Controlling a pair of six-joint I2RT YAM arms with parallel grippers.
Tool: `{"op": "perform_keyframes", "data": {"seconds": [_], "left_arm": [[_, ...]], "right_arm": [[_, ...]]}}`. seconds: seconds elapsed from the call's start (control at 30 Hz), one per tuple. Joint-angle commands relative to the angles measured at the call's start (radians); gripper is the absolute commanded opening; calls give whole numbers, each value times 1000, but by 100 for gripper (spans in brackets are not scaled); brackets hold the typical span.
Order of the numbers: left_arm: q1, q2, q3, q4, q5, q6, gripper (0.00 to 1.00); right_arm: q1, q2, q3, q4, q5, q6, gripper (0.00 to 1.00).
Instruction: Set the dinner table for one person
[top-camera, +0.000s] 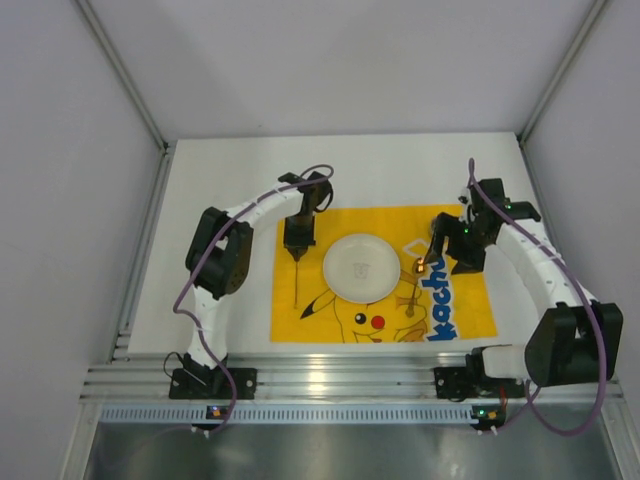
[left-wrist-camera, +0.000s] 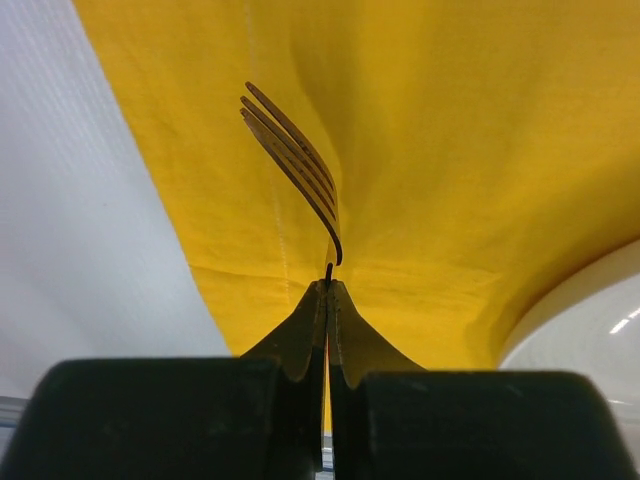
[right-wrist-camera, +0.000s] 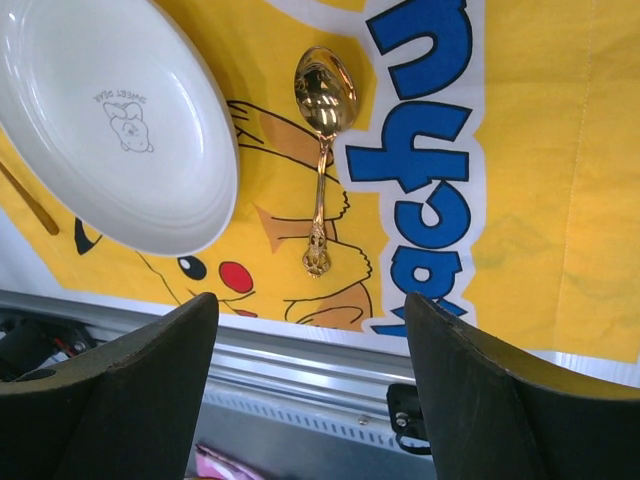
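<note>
The white dinner table (top-camera: 230, 180) carries a yellow cartoon mat (top-camera: 380, 220) with a white plate (top-camera: 360, 267) in its middle. My left gripper (top-camera: 298, 250) is shut on the handle of a gold fork (top-camera: 297, 285), which runs toward the near edge just left of the plate. In the left wrist view the fork's tines (left-wrist-camera: 295, 160) stick out past the closed gripper (left-wrist-camera: 328, 285) over the mat (left-wrist-camera: 450, 120). A gold spoon (right-wrist-camera: 322, 160) lies on the mat right of the plate (right-wrist-camera: 120, 120). My right gripper (right-wrist-camera: 310, 300) hangs open above it, empty.
An aluminium rail (top-camera: 330, 380) runs along the near edge of the table, with both arm bases bolted to it. White walls close in the left, back and right sides. Bare tabletop (left-wrist-camera: 60, 200) lies left of the mat.
</note>
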Motion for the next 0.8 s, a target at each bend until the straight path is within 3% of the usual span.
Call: {"op": "perform_keyframes", "data": {"seconds": [0.0, 0.13, 0.2, 0.27, 0.3, 0.43, 0.6, 0.77], "left_arm": [[1, -27, -6, -46, -90, -6, 0], [-1, -23, -9, -70, -147, -13, 0], [-2, -17, -17, -58, -124, -10, 10], [-10, -20, -22, -32, -93, -7, 76], [-15, -23, -20, -29, -77, -9, 98], [-30, -78, 94, -26, 11, -23, 98], [-28, -87, 257, -78, -1, 10, 98], [-12, -176, 227, -21, -96, 79, 98]], "right_arm": [[4, -54, -6, -17, 12, 14, 76], [4, -79, -15, -33, 26, 17, 76], [4, -94, -24, -39, 30, 19, 77], [4, -105, -29, -45, 36, 19, 78], [4, -114, -32, -49, 39, 20, 78], [6, -132, -20, -74, 71, 19, 79], [4, -143, 21, -86, 92, 11, 81], [4, -184, 110, -37, 7, -17, 86]]}}
